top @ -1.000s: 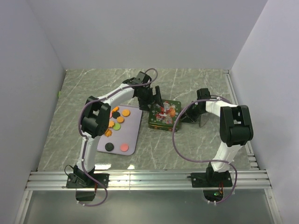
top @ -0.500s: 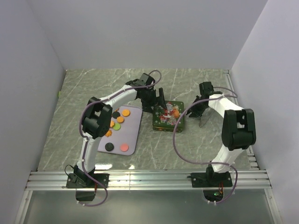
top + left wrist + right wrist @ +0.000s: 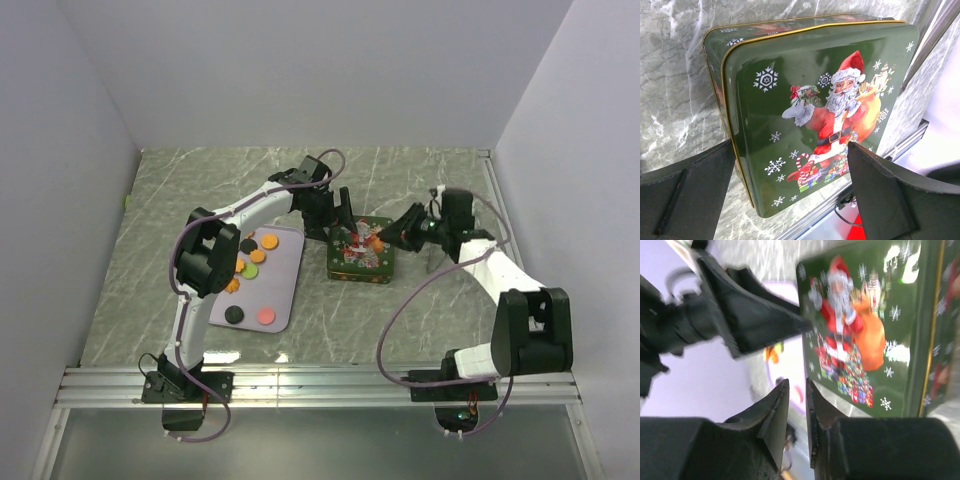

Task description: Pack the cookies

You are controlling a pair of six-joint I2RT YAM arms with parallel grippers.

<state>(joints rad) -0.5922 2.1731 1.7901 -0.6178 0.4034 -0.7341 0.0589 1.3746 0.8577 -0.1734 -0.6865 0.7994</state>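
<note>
While the left end effector (image 3: 790,155) hangs over the green tin (image 3: 805,100) with its fingers (image 3: 695,195) spread wide, one to each side of the Santa picture on the lid, nothing sits between them but the lid below. Whether the fingers touch the lid cannot be told. The tin rests on the marbled counter (image 3: 420,180) with its lid on, just to the right of a pale lilac tray (image 3: 282,292).

The cookies (image 3: 258,256) lie loose on that tray, outside the tin: several orange ones, a green one and a black one toward its far and left part, and a black one and a pink one side by side near its near edge. The left arm crosses above the tray's left side and hides part of it.

The right end effector (image 3: 796,390) comes in from the right, near the tin's far right corner. Its two fingers (image 3: 775,407) stand close together with only a thin gap, and they hold nothing. From its own camera, which is somewhat blurred, the tin lid shows beyond the fingertips.
</note>
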